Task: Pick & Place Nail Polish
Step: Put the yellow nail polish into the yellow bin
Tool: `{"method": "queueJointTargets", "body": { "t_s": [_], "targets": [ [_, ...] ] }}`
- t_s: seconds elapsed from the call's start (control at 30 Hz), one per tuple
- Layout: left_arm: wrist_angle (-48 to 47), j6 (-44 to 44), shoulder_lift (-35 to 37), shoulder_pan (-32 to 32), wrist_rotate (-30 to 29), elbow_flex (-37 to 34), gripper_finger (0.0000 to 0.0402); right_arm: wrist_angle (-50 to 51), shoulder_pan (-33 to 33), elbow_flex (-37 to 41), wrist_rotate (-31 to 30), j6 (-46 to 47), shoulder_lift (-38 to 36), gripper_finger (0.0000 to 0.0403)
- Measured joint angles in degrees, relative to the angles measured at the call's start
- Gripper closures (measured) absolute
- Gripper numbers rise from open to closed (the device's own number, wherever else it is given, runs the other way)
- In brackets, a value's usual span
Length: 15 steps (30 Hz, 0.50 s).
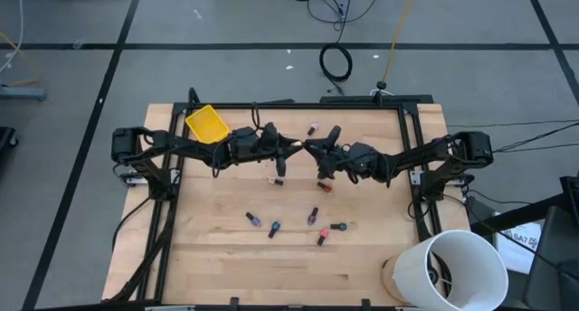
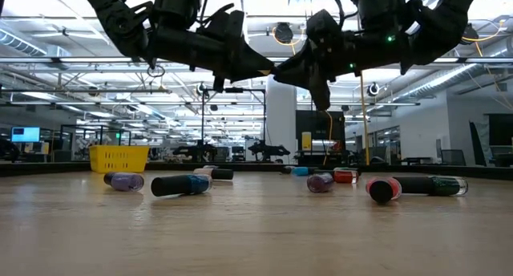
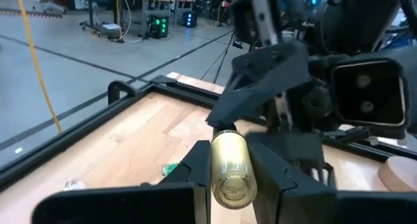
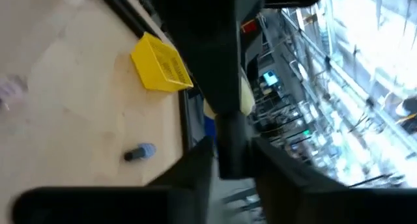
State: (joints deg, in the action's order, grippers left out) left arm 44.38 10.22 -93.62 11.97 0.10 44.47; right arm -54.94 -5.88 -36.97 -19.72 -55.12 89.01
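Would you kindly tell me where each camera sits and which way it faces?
High: overhead, straight down; both arms, table.
Low: table height, level across lying nail polish bottles; arms overhead.
Left wrist: past left gripper, shut on a pale bottle.
Right wrist: past right gripper.
Shared: yellow bin.

Wooden table (image 1: 217, 257) with black frame (image 1: 412, 166) along its edges. At far left corner of table, yellow bin (image 1: 207, 123), tilted. Just off near right corner of table, white bucket (image 1: 460, 268). Beyond far edge of table, on grey floor: coiled black cable (image 1: 336, 63) and yellow cord (image 1: 395, 35).
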Motion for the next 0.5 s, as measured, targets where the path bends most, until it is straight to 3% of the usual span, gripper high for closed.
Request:
{"method": "queueJointTargets", "body": {
  "t_s": [0.13,0.27,0.4,0.5],
  "targets": [
    [0.66,-1.68,0.00,0.00,-0.08,0.00,0.0350,0.47,0.03,0.00,-6.40,9.43,0.00,0.0200],
    [-0.73,-4.47,1.47,-0.01,-1.30,0.00,0.0350,3.23,0.01,0.00,-12.76,21.01,-0.55,0.0139],
    [-7.91,-7.61,5.98,0.00,-6.94,0.00,0.0350,7.39,0.00,-0.02,-12.86,27.58,-1.81,0.0110],
    [-16.32,-10.03,11.70,0.01,-10.73,-0.02,0.0350,10.85,-0.63,-0.02,-9.70,32.00,-3.75,0.0109]
  ]
}}
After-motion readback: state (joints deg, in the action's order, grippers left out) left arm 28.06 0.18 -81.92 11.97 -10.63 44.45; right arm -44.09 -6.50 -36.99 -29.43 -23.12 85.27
